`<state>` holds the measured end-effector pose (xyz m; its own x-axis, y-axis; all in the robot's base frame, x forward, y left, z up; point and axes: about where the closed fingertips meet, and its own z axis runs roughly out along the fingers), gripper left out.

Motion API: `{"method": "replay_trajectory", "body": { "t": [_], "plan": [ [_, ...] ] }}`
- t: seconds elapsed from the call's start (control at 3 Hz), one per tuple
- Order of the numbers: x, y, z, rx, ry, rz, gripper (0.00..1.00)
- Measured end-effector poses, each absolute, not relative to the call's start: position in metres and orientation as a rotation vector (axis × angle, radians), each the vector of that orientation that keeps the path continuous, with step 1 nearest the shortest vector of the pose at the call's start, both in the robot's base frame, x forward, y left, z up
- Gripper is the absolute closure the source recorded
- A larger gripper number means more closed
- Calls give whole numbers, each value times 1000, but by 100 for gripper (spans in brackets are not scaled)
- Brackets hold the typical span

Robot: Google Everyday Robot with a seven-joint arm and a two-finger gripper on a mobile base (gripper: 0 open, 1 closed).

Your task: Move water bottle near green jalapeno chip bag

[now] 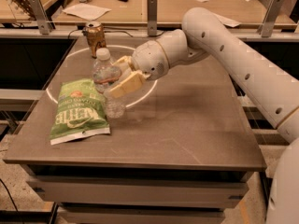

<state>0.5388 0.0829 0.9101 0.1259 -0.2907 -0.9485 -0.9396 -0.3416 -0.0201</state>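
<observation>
On brown tabletop (187, 125) (desks (187, 8) behind), gripper (115, 78) mid-table, jaws opening at water bottle (103, 72), beside chip bag (79, 111).

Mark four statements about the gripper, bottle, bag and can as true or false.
1. The gripper has its fingers shut on the water bottle. False: they are opening.
2. The water bottle lies on its side. False: it is upright.
3. The green jalapeno chip bag lies flat on the table, right beside the bottle. True.
4. The drink can stands on the bag. False: it stands on the table behind the bottle, apart from the bag.
</observation>
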Motion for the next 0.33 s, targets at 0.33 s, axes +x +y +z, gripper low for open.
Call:
{"method": "replay_trajectory", "body": {
  "t": [0.33],
  "plan": [
    [543,82,904,-1772,1241,1241,14]
  ]
}}
